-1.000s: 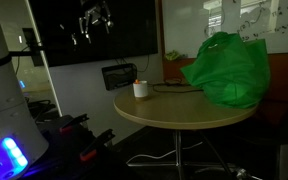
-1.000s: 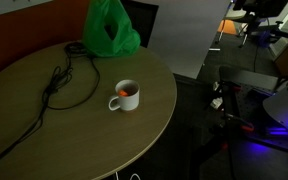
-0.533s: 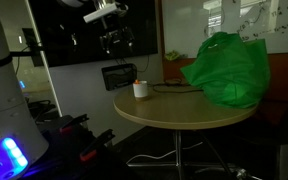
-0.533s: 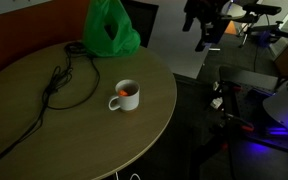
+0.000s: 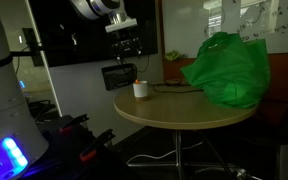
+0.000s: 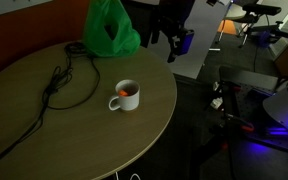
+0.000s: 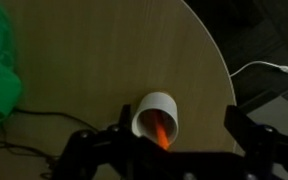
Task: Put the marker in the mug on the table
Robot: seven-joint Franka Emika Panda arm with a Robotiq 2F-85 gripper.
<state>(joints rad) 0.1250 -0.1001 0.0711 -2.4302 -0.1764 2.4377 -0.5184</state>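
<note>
The white mug [image 6: 125,96] stands on the round tan table [image 6: 44,130] near its edge; it also shows in an exterior view [image 5: 140,89] and in the wrist view [image 7: 155,118]. The orange-red marker [image 7: 160,130] lies inside the mug, its orange also visible in an exterior view [image 6: 128,92]. My gripper [image 6: 174,42] hangs in the air above the table near the mug, not touching it; it also shows in an exterior view [image 5: 127,46]. In the wrist view its fingers [image 7: 174,140] stand wide apart and hold nothing.
A large green bag [image 6: 110,29] sits at the far side of the table, also seen in an exterior view [image 5: 227,68]. A black cable [image 6: 64,82] loops across the tabletop. A black box-like device with a screen [image 5: 118,75] stands behind the mug.
The gripper has swung in from farther away and come down toward the table, closer to the mug. The mug and marker have not moved.
</note>
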